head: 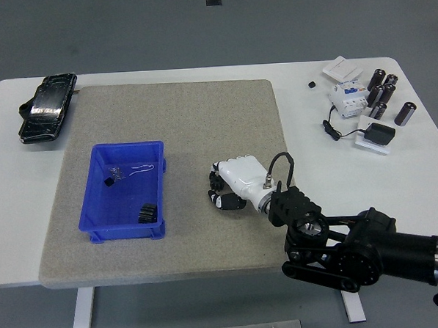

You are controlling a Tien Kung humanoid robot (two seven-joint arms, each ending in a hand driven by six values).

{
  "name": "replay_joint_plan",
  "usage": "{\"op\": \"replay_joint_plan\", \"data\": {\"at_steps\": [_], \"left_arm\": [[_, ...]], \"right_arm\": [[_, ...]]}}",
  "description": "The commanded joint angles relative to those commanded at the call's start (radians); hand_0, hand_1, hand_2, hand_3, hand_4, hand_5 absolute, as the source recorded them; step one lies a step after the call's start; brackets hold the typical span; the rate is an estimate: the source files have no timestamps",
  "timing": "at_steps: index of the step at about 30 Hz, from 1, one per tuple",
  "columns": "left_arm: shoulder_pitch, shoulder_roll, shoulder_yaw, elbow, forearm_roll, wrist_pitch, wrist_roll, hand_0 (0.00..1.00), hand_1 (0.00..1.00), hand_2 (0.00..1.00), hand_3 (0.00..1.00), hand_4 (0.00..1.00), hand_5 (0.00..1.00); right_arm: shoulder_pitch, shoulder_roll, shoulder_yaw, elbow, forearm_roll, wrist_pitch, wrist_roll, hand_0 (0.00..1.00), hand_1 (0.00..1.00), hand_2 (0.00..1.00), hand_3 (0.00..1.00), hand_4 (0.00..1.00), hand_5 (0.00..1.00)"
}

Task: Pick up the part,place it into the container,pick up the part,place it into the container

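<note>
The right robot hand lies low on the grey mat, fingers curled together around a small black part that is mostly hidden; whether it is truly gripped I cannot tell; left of the robot hand stands the blue container, another black part inside it.

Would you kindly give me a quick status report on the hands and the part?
Right hand curled around a small black part on the mat. Left hand out of view. One black part sits in the blue container. Path to it clear.
</note>
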Motion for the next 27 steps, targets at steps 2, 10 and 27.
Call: {"op": "replay_joint_plan", "data": {"at_steps": [2,10,27], "left_arm": [[0.000,0.000,0.000,0.000,-0.001,0.001,-0.001,0.719,0.672,0.665,0.597,0.662,0.367],[0.000,-0.001,0.006,0.002,-0.008,0.001,-0.007,0.719,0.672,0.666,0.595,0.662,0.369],[-0.003,-0.002,0.003,0.001,-0.006,0.001,-0.005,0.719,0.672,0.672,0.593,0.677,0.402]], "right_arm": [[0.000,0.000,0.000,0.000,-0.002,-0.001,0.001,0.295,0.352,0.391,0.491,0.231,0.099],[-0.002,-0.001,-0.006,0.001,-0.011,-0.006,0.004,0.296,0.346,0.370,0.427,0.182,0.038],[0.074,0.061,0.016,0.189,-0.096,-0.092,-0.012,0.302,0.363,0.374,0.421,0.190,0.002]]}}
